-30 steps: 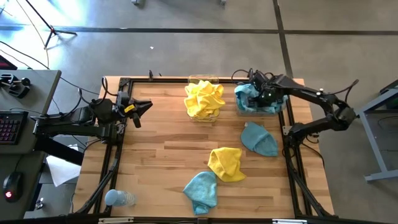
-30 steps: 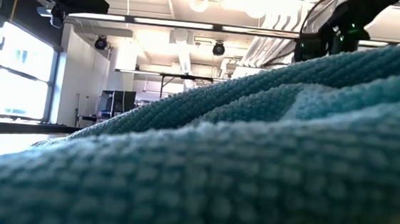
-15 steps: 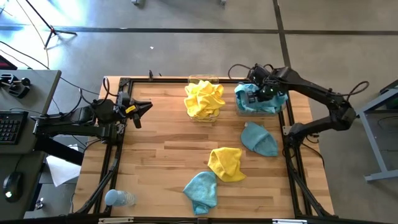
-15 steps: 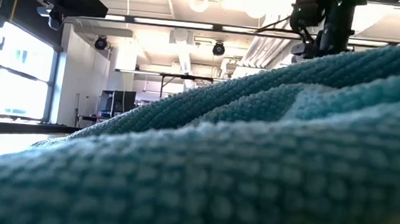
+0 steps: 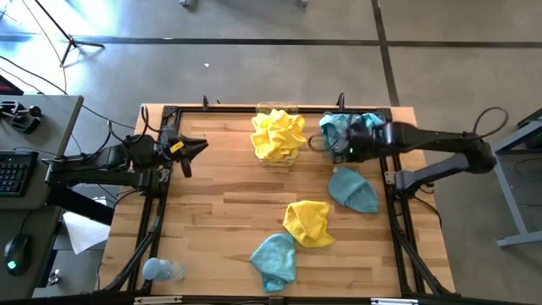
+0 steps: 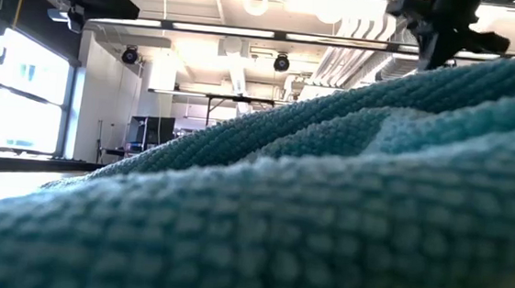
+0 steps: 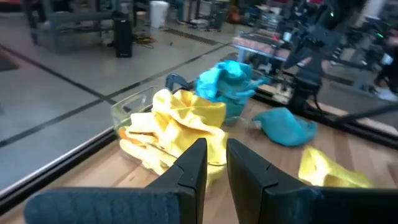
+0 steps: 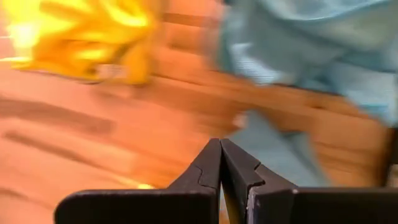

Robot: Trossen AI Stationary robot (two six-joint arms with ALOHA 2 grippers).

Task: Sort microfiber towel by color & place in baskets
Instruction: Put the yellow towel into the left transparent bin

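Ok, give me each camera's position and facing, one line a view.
High: overhead, straight down on the table; both arms show.
Low: table height, blocked by a teal towel; both arms show at top.
Left wrist: behind the left gripper, toward both baskets.
Right wrist: behind the shut right gripper, over the wood.
High and left wrist share the yellow-filled basket.

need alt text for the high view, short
Overhead view of a wooden table: the right gripper, shut and empty, hangs beside a clear basket of teal towels, next to a basket of yellow towels. Two teal towels and one yellow towel lie loose; the left gripper waits at the table's left edge.
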